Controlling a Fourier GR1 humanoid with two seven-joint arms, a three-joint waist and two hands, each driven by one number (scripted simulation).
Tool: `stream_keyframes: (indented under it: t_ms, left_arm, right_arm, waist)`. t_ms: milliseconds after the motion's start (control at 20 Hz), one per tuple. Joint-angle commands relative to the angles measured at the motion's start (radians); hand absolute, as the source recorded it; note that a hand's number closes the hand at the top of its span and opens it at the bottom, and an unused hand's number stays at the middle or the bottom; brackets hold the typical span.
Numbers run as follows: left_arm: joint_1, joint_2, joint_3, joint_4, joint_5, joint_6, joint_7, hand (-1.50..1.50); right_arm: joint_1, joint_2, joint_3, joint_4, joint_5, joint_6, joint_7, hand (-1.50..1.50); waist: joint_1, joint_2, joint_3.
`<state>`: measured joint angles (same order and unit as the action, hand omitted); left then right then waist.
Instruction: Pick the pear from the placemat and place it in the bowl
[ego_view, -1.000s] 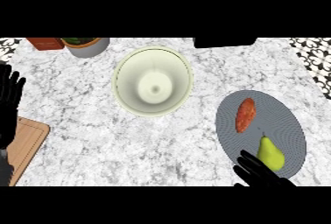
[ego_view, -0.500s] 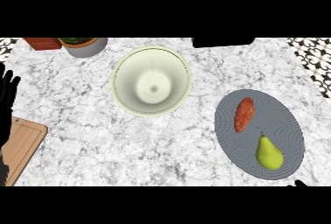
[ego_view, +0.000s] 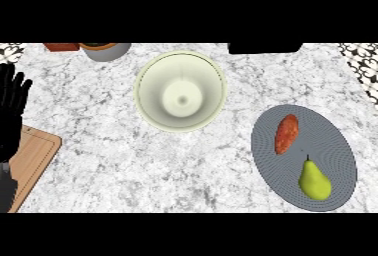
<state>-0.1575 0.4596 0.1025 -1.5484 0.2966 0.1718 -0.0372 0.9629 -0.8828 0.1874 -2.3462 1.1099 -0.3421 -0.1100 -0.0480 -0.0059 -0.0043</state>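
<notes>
A yellow-green pear lies on the lower part of a round grey placemat at the right of the counter, stem pointing up the view. An orange-red sweet potato lies on the same mat just above it. The pale cream bowl stands empty at the centre top. My left hand rests at the left edge, fingers straight and up, far from the pear. My right hand does not show.
A wooden cutting board lies at the lower left, partly under my left forearm. A grey pot and a reddish object stand at the top left. A dark object sits at the top edge.
My right hand, which was beside the pear one second ago, has drawn back out of the lower edge. The pear and sweet potato stay on the mat.
</notes>
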Motion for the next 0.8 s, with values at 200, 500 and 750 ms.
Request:
stream_keyframes:
  t_ms: [200, 500, 750]
  left_arm:
    - [0.004, -0.032, 0.004, 0.052, -0.011, -0.05, -0.056, 0.0]
    - [-0.06, -0.05, -0.001, 0.08, -0.034, -0.052, -0.034, 0.0]
    - [-0.089, -0.056, 0.011, 0.101, -0.053, -0.057, -0.029, 0.0]
  right_arm:
    - [-0.024, 0.072, 0.006, -0.053, 0.127, 0.14, 0.087, -1.5]
    - [-0.14, 0.142, 0.094, -0.071, 0.209, 0.309, 0.154, -1.5]
    - [-0.295, 0.211, 0.047, 0.128, 0.138, 0.294, 0.103, -1.5]
  waist:
    - [0.041, 0.005, 0.003]
    - [0.042, 0.007, 0.003]
    - [0.045, 0.007, 0.004]
